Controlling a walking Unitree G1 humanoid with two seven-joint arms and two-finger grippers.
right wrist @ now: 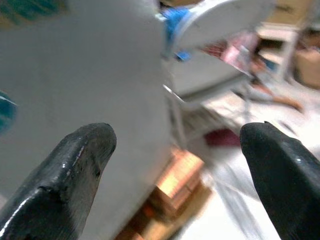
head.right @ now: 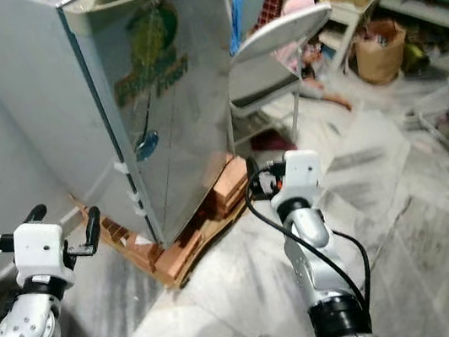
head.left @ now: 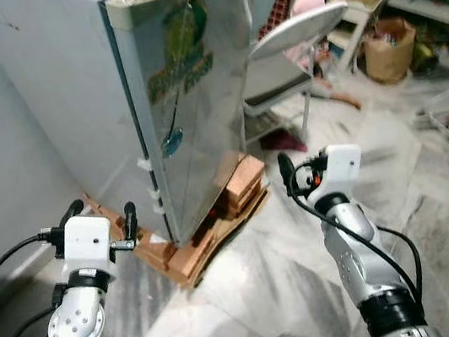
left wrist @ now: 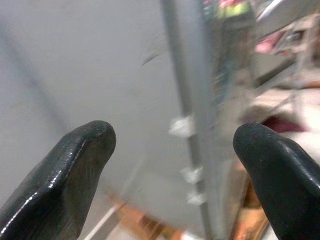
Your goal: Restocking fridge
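Marble floor (head.left: 436, 212), shut fridge (head.left: 195, 88) (on bricks)

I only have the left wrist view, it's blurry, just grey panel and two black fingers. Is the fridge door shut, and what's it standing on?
Observer: Shut. The fridge stands on bricks over flattened cardboard.
Operator: Where's the other arm?
Observer: The right gripper is raised before the fridge's front right corner, fingers open, empty.
Operator: And mine?
Observer: The left gripper is open too, near the hinge-side corner, touching nothing.
Operator: Anything in the way?
Observer: A grey folding chair stands just right of the fridge.
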